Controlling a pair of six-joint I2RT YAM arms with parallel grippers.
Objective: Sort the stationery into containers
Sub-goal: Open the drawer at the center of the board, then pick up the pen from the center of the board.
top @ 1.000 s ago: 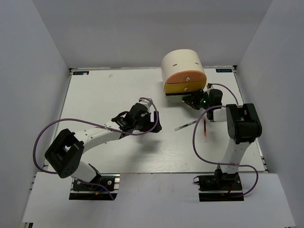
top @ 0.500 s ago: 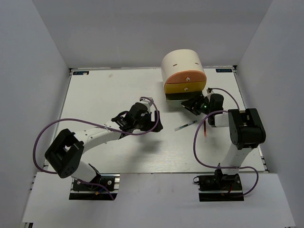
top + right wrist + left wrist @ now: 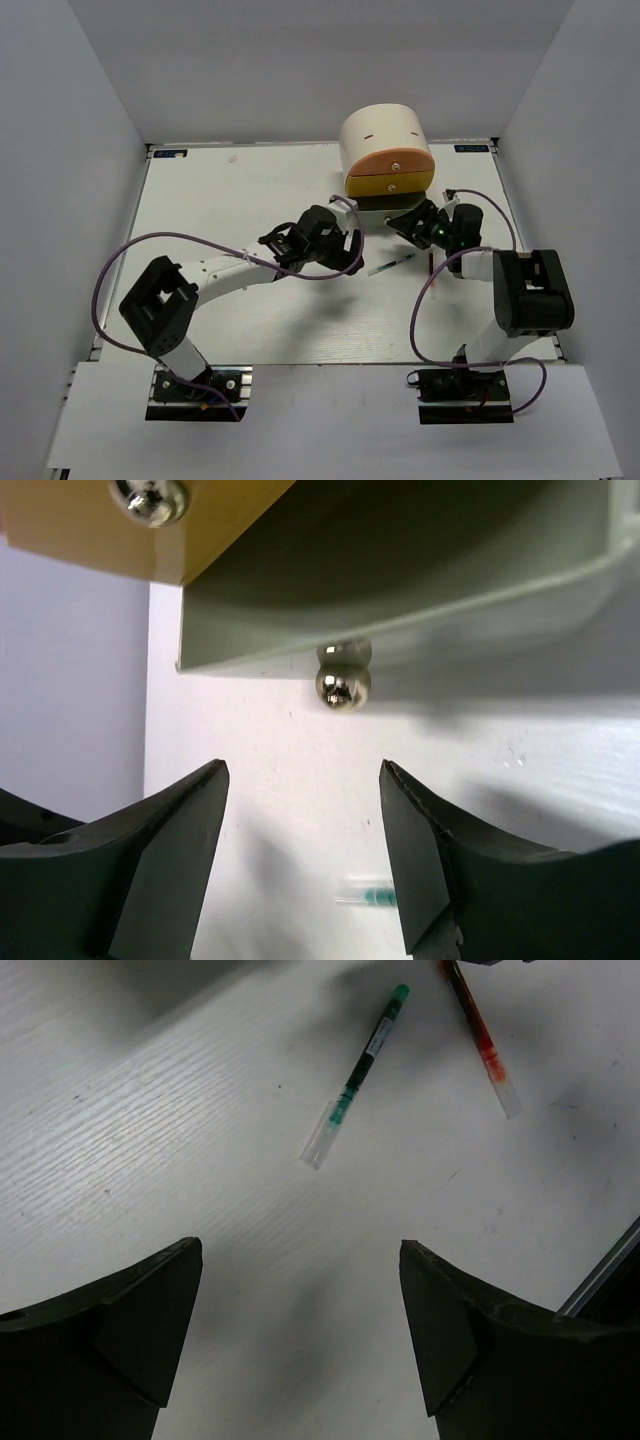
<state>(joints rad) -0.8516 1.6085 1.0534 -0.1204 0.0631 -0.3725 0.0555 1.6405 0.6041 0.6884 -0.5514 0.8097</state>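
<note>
The thin green pen [image 3: 355, 1075] lies flat on the table [image 3: 220, 200], the red pen [image 3: 480, 1035] just beside it: two pens, in front of the drawer unit [image 3: 385, 140] with three drawers. The left gripper [image 3: 298, 1260] hangs near the green one, fingers wide apart; it should come down across the pen's middle. The right gripper [image 3: 303, 772], fingers apart too, faces the knob [image 3: 342, 687] of the pale green drawer [image 3: 400, 620], which looks pulled out, I think.
</note>
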